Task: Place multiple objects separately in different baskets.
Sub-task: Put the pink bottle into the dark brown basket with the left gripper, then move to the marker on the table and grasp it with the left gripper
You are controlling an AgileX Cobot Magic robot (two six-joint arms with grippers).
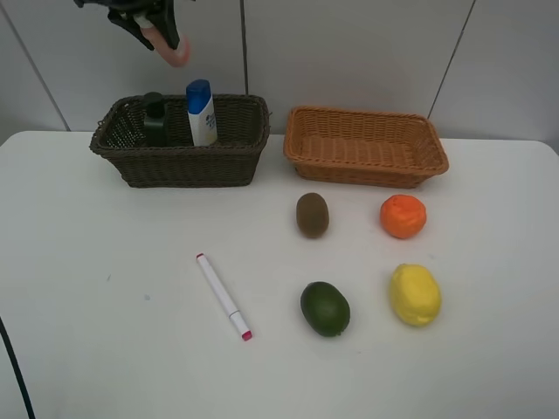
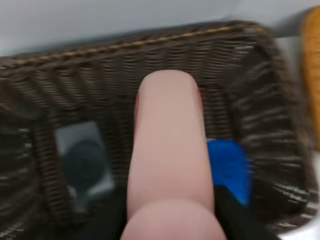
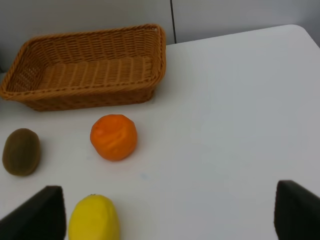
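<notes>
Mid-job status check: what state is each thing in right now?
Pink bottle: gripped by left fingers, over dark basket.
Pump bottle: standing in dark basket.
Blue-capped tube: standing in dark basket.
Tan basket: empty.
Marker: lying on table.
Kiwi, orange, lemon, green fruit: loose on table.
Right fingers: open, empty.

- Pink bottle point(image 1: 175, 50) hangs above dark brown basket point(image 1: 188, 166) holding upright pump bottle point(image 1: 155, 120) and blue-capped tube point(image 1: 202, 113).
- Tan basket point(image 1: 362, 168) sits at its 3 o'clock.
- Marker point(image 1: 224, 297) lies at 6 o'clock; kiwi point(image 1: 312, 215), orange point(image 1: 403, 216), green fruit point(image 1: 325, 308), lemon point(image 1: 414, 295) lie at 4 to 5 o'clock.
</notes>
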